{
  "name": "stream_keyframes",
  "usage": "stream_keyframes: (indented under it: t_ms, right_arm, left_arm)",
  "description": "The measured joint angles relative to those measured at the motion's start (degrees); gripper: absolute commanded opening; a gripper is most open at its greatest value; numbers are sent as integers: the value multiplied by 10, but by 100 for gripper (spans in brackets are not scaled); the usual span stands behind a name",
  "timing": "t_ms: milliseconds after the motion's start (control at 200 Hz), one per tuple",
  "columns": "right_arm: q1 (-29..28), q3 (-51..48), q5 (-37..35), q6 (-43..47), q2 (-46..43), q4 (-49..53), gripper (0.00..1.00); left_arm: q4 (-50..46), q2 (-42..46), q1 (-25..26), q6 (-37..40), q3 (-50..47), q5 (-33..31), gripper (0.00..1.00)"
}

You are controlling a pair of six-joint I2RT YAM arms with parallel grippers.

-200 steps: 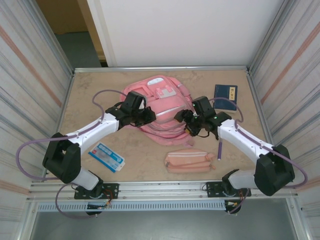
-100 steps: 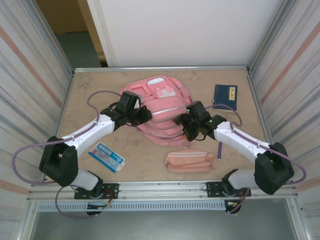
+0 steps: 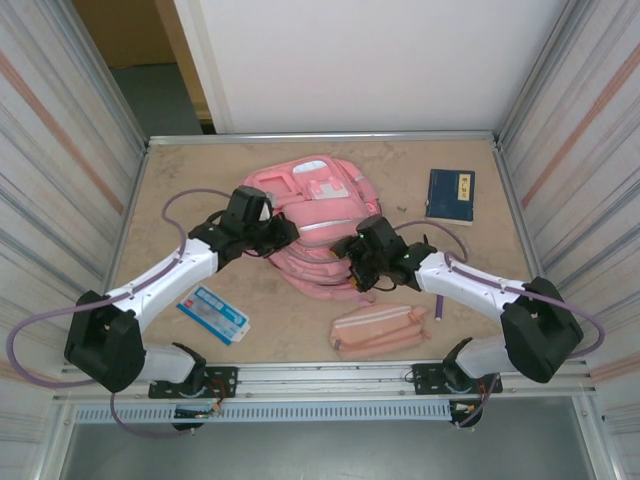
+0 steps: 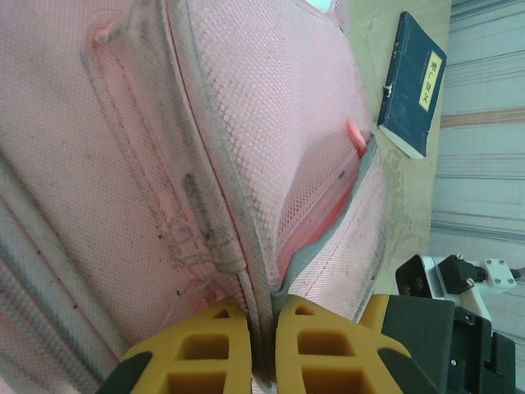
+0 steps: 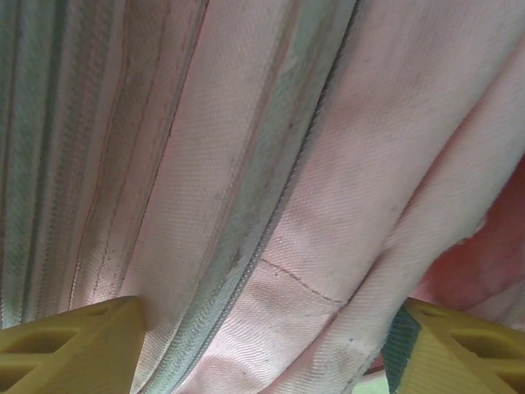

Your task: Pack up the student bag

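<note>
A tan table (image 3: 200,180) holds the student bag (image 3: 320,215), a large soft pink backpack lying flat at the middle of the far half. Its front faces up, showing stacked zipped pockets, pale trim and a pink-and-white checkered patch. Up close, the fabric (image 4: 164,123) is a fine mesh weave with grey, slightly soiled piping and a side pocket gaping open.

The left gripper (image 3: 283,232) is at the bag's left edge. Its yellow fingers (image 4: 262,316) are pinched nearly together on a raised seam of the bag.

The right gripper (image 3: 352,262) is at the bag's near right edge. Its fingers (image 5: 262,336) are spread wide, with folds and a zip line of the bag (image 5: 271,164) bulging between them; whether they press the fabric cannot be told.

A pink pencil pouch (image 3: 378,328) lies near the right arm's base. A dark blue book (image 3: 451,194) lies far right. A blue-and-white packet (image 3: 213,313) lies near left. A purple pen (image 3: 438,308) lies just right of the pouch.
</note>
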State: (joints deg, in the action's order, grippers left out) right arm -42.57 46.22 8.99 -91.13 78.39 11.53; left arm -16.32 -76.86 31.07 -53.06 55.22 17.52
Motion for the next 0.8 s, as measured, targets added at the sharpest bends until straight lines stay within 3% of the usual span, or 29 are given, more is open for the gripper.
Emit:
stream_keyframes:
  t_ms: [120, 271, 446, 526, 581, 611, 676, 797]
  right_arm:
    - [-20, 0, -12, -21, 3, -12, 74]
    - [-52, -4, -32, -46, 14, -45, 60]
    - [-56, -2, -53, -27, 9, -63, 40]
    - [-57, 12, -66, 7, -2, -50, 18]
    - [-57, 27, -80, 31, -10, -42, 5]
    - [-57, 37, -89, 45, -16, -39, 0]
    - [-57, 56, -108, 75, -27, -33, 0]
    - [-46, 90, -118, 141, -33, -19, 0]
  left_arm:
    - [9, 7, 0, -13, -15, -1, 0]
    - [10, 11, 0, -25, -19, 0, 0]
    - [5, 28, 0, -25, -22, -6, 0]
    - [2, 42, 0, -21, -25, -13, 1]
    - [1, 49, -5, -16, -28, -16, 19]
    - [3, 52, -7, -9, -30, -16, 34]
    - [11, 58, -14, 11, -38, -17, 59]
    - [43, 69, -27, 75, -54, -25, 75]
